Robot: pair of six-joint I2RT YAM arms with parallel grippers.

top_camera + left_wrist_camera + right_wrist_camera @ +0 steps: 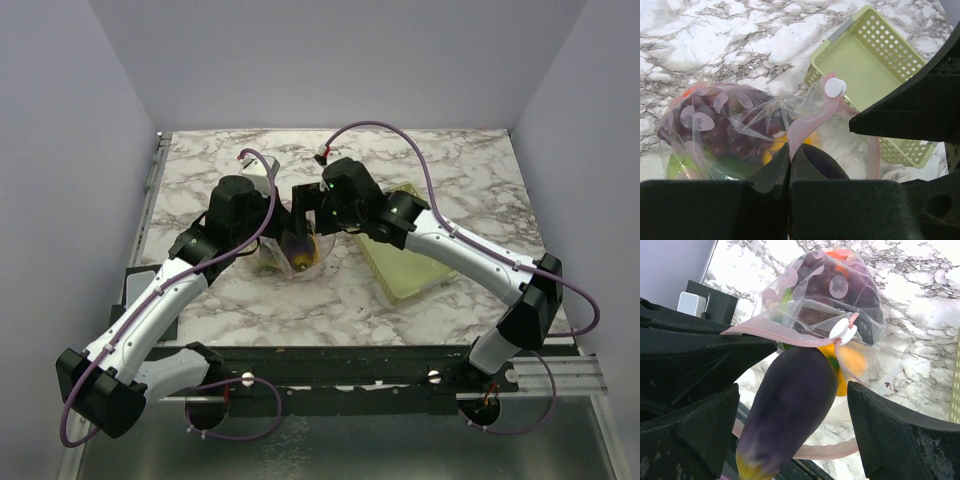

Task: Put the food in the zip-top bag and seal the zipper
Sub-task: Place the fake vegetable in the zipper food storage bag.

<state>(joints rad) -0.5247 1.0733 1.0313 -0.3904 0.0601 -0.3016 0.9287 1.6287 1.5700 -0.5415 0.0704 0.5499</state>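
Overhead view; both wrists near bag [730, 120]

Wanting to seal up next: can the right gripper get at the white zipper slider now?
Probably not yet: the eggplant lies between the right gripper's open fingers, poking out of the bag's mouth, right in front of the slider.

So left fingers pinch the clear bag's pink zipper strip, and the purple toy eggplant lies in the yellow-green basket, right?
No. Right wrist view shows the purple toy eggplant between the open right fingers, at the clear plastic bag's mouth.
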